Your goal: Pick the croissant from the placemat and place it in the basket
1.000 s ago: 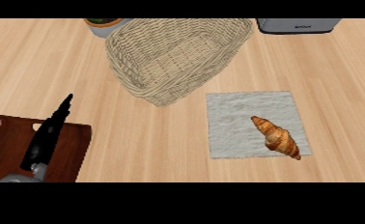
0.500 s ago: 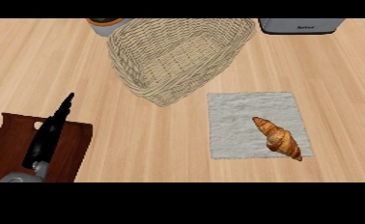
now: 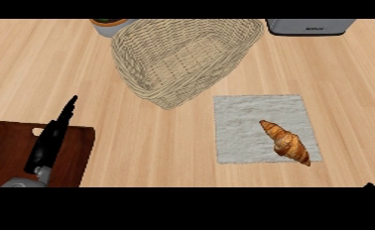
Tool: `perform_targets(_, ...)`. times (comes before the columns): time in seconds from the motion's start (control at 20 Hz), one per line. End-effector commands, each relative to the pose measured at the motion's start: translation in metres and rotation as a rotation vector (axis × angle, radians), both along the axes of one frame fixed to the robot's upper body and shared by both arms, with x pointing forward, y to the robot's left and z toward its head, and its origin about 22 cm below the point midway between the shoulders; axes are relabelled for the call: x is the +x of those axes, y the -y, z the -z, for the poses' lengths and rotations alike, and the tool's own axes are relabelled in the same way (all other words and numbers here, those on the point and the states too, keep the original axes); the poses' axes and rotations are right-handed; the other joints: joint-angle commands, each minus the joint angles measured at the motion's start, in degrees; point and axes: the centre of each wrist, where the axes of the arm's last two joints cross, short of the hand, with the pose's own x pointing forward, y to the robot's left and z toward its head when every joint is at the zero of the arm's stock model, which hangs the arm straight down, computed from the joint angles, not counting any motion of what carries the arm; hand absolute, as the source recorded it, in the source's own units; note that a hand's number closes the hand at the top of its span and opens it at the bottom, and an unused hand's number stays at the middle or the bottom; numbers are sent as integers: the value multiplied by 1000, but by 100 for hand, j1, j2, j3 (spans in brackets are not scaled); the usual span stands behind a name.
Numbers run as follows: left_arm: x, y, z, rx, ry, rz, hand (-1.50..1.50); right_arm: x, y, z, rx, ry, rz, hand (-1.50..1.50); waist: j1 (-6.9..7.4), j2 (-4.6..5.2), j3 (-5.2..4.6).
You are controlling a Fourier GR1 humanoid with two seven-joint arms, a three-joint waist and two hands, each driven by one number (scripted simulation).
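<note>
A golden-brown croissant [image 3: 285, 143] lies on the right part of a pale grey placemat [image 3: 249, 120], its tip reaching over the mat's lower right edge. The woven wicker basket [image 3: 183, 58] stands tilted behind and to the left of the mat, nearly touching the mat's far left corner. My left hand [image 3: 51, 140] rests at the lower left, seen edge-on with its fingers straight, holding nothing. A tiny black bit of my right hand [image 3: 369, 185] shows at the lower right corner, well clear of the croissant.
A dark wooden cutting board [image 3: 77, 152] lies under my left hand at the lower left. At the far edge behind the basket sits a potted plant [image 3: 110, 24]. At the far right stands a grey appliance [image 3: 311, 26].
The black bit of my right hand has come into view at the lower right corner. The croissant, mat, basket and left hand keep their places.
</note>
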Motion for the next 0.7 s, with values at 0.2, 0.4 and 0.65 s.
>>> perform_targets(0.2,12,1,-14,-12,-8,0,0,23,-6,14,-138,82,-92,-150,38,15,13)
perform_targets(0.4,3,12,-9,-15,-11,-8,0,19,-3,31,-128,51,-70,-150,36,9,18)
perform_targets(0.65,5,-5,-9,-15,-19,-8,0,24,-15,28,-143,44,-48,-150,29,15,12)
